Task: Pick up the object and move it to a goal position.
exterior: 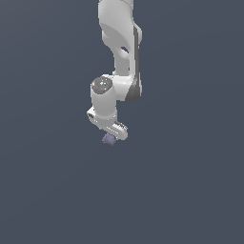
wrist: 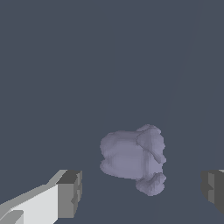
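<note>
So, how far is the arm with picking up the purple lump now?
Done: the gripper is positioned right above the purple lump, and in the wrist view the lump sits between the two fingers. In hand: the jaws stand open with gaps on both sides, so nothing is grasped yet. Left: closing on the lump, lifting it and carrying it to the goal. No goal marker shows in either view.

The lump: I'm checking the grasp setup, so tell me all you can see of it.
The lump is small, matte, lavender, irregular and knobbly, with a rounded body and a bumpier lobe at one end. It lies between the open claw fingers, touching neither. In the exterior view it shows just under the claw.
</note>
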Motion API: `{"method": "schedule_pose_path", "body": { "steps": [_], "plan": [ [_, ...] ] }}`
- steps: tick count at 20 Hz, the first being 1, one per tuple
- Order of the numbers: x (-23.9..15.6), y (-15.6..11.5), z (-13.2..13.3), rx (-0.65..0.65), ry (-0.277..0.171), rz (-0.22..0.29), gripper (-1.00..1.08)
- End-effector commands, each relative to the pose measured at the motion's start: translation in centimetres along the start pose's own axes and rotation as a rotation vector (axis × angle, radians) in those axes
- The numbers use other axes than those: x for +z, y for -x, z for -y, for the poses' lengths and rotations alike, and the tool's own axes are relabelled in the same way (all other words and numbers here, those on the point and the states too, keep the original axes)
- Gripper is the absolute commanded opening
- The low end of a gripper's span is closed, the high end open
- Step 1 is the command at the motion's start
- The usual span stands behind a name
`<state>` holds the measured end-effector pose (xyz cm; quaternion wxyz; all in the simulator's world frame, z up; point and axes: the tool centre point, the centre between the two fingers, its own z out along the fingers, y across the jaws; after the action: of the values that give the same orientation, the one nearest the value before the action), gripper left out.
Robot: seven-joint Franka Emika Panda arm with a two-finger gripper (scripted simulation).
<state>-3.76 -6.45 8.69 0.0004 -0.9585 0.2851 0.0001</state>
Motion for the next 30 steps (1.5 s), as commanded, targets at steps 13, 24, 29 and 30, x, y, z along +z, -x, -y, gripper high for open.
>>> {"method": "schedule_pose_path", "body": {
  "steps": [13, 24, 29, 30],
  "plan": [
    [3.8, 0.1, -0.1, 0.008, 0.001, 0.0, 1.0],
    [5.2, 0.1, -0.1, 0.009, 0.001, 0.0, -1.0],
    [5.2, 0.1, -0.1, 0.009, 0.001, 0.0, -1.0],
    [5.2, 0.1, -0.1, 0.009, 0.001, 0.0, -1.0]
  ]
}}
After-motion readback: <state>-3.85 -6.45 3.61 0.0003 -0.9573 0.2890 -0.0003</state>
